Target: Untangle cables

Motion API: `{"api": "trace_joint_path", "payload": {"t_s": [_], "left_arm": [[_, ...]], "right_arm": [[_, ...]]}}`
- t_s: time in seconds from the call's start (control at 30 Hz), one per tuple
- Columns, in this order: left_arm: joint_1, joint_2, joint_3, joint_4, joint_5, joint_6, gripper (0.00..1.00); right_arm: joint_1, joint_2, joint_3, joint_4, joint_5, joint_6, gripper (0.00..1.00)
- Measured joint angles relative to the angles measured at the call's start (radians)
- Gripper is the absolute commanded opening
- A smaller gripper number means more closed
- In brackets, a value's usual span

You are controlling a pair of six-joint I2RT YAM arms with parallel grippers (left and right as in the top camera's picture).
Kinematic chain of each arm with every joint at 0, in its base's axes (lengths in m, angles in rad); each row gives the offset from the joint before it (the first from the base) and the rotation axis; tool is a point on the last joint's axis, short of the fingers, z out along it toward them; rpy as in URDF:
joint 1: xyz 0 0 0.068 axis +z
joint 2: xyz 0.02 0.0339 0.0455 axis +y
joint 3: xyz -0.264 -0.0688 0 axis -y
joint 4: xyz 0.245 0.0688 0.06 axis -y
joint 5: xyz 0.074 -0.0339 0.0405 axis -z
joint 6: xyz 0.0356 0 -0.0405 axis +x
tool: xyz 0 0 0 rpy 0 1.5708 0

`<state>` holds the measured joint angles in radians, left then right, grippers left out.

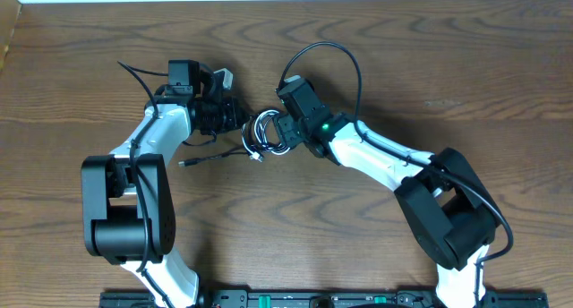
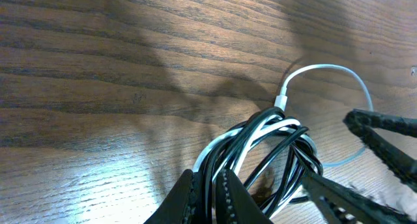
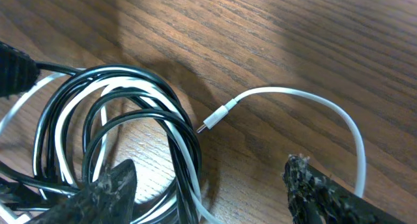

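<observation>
Tangled cables (image 1: pixel 266 134) on the worktop (image 1: pixel 430 66), between the two claws. Left claw (image 2: pixel 210 185) closed on black strands of the bundle; right claw (image 3: pixel 208 175) open, its fingers straddling the white cable (image 3: pixel 306 99).

No readable text, label or number — anywhere.

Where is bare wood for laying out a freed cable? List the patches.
Free: on the brown wooden table, the far-right corner beyond the right arm, and the near middle between it and the left arm. Crowded: the centre, where the tangled bundle of thin black and white cables sits between the left pincer and the right pincer.
</observation>
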<state>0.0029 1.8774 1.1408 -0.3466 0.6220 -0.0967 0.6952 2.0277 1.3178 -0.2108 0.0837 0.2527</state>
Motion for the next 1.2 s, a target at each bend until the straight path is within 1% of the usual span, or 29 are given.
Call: {"api": "trace_joint_path", "payload": {"t_s": [0.1, 0.3, 0.33, 0.47, 0.63, 0.8, 0.87, 0.97, 1.2], "left_arm": [[0.0, 0.0, 0.0, 0.0, 0.0, 0.0, 0.13], [0.0, 0.0, 0.0, 0.0, 0.0, 0.001, 0.17], [0.0, 0.0, 0.0, 0.0, 0.0, 0.001, 0.17], [0.0, 0.0, 0.0, 0.001, 0.0, 0.001, 0.17], [0.0, 0.0, 0.0, 0.001, 0.0, 0.001, 0.17], [0.0, 0.0, 0.0, 0.001, 0.0, 0.001, 0.17], [0.0, 0.0, 0.0, 0.001, 0.0, 0.001, 0.17], [0.0, 0.0, 0.0, 0.002, 0.0, 0.001, 0.16], [0.0, 0.0, 0.0, 0.003, 0.0, 0.001, 0.17]], "right_arm": [[0.0, 0.021, 0.0, 0.014, 0.002, 0.0, 0.69], [0.0, 0.044, -0.002, 0.017, 0.002, -0.001, 0.47], [0.0, 0.044, -0.002, 0.02, 0.002, -0.002, 0.45], [0.0, 0.044, -0.002, 0.02, 0.003, 0.0, 0.46], [0.0, 0.044, -0.002, 0.02, 0.003, 0.0, 0.45], [0.0, 0.044, -0.002, 0.021, 0.003, -0.001, 0.35], [0.0, 0.044, -0.002, 0.02, 0.003, 0.0, 0.26], [0.0, 0.044, -0.002, 0.02, 0.003, -0.002, 0.18], [0.0, 0.044, -0.002, 0.02, 0.003, 0.0, 0.15]]}}
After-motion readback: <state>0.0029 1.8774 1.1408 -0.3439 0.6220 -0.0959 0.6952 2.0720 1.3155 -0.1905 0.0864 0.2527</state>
